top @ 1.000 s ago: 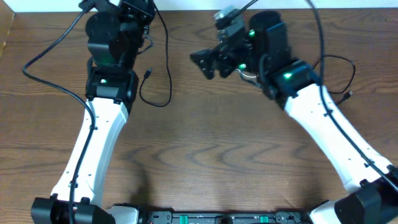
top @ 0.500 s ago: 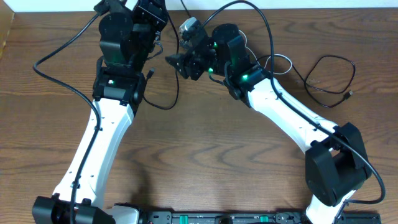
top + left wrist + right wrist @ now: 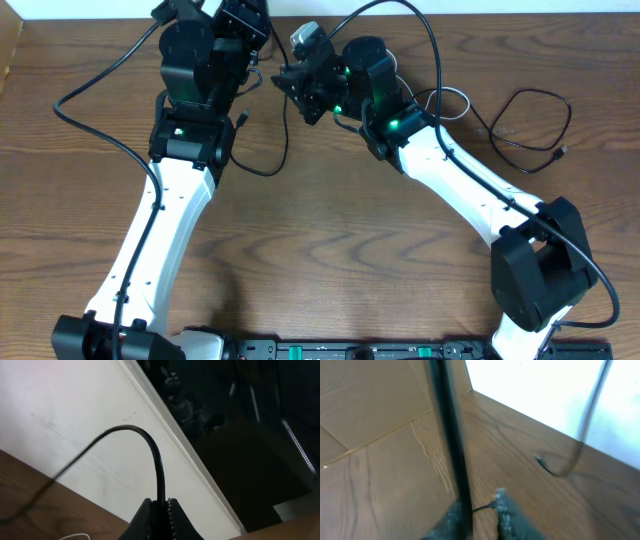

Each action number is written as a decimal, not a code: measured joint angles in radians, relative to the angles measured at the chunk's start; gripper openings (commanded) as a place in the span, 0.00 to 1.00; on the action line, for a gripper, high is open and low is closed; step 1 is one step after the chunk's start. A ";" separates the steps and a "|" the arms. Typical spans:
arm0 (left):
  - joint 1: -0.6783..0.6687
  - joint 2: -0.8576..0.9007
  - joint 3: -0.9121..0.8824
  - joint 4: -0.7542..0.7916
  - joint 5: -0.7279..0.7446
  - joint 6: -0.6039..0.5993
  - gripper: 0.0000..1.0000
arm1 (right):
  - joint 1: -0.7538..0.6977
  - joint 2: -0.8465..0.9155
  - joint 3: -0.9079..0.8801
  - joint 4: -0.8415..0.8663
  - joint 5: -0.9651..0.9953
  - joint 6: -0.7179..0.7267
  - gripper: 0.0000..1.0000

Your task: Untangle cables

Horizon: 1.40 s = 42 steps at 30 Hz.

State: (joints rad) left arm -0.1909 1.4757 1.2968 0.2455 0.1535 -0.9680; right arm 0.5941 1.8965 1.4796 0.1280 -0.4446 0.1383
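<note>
My left gripper [image 3: 161, 505] is shut on a thin black cable [image 3: 150, 447] that arcs up and away to the left in front of the white wall. Seen from overhead, the left gripper [image 3: 245, 20] is raised at the table's back edge, and that black cable [image 3: 283, 140] hangs down to a loop with its plug [image 3: 240, 118] beside the left arm. My right gripper [image 3: 292, 85] is just right of it. In the right wrist view the right gripper [image 3: 481, 500] stands narrowly open, a black cable [image 3: 451, 435] running along its left finger [image 3: 460, 512].
A second black cable [image 3: 530, 120] lies looped at the back right. A white cable [image 3: 452, 97] curls behind the right arm. Thicker black arm wires [image 3: 95, 85] arch over the back of the table. A strip of white cable [image 3: 75, 536] shows below the left gripper.
The right arm has swung left up to the left gripper, and its jaws have narrowed from wide open to a small gap around the black cable. The left gripper stays shut.
</note>
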 measured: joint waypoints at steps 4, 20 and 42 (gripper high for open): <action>0.000 0.000 0.000 -0.005 -0.001 0.000 0.08 | 0.000 0.000 0.000 0.001 -0.001 0.030 0.01; 0.000 0.000 0.000 -0.202 -0.291 0.143 0.57 | 0.000 0.000 0.000 -0.014 -0.053 0.328 0.01; 0.003 0.000 0.000 -0.299 0.120 0.522 0.63 | -0.170 -0.074 0.000 -0.035 -0.080 0.910 0.01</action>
State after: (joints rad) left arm -0.1879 1.4757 1.2972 -0.0536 0.2737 -0.4458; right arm 0.4244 1.8221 1.4796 0.0933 -0.5247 1.0481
